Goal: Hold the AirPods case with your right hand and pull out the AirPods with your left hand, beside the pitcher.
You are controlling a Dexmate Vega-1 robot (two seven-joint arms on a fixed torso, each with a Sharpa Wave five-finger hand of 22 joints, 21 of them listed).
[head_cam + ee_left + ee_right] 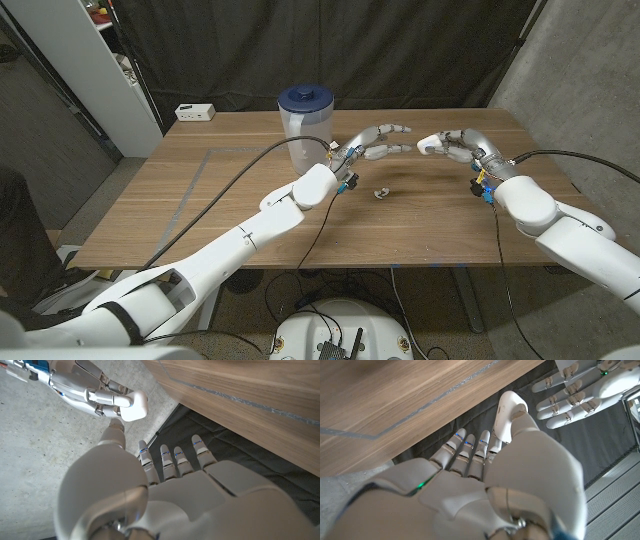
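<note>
My right hand (462, 146) is raised above the table's back right part and grips the white AirPods case (431, 146) at its fingertips. The case (506, 409) sits between that hand's thumb and fingers, and its lid looks closed. My left hand (376, 142) hovers just left of the case (134, 406) with its fingers (170, 457) stretched out and apart, holding nothing. Its thumb tip comes close under the case; I cannot tell if they touch. A small pale object (381, 192), perhaps an earbud, lies on the table below both hands. The clear pitcher (305, 118) with a blue lid stands left of the left hand.
A white box (195, 112) sits at the table's back left corner. Grey tape lines (200, 175) mark the left half of the wooden table (430, 230). Black cables trail from both wrists over the table. A dark curtain hangs behind.
</note>
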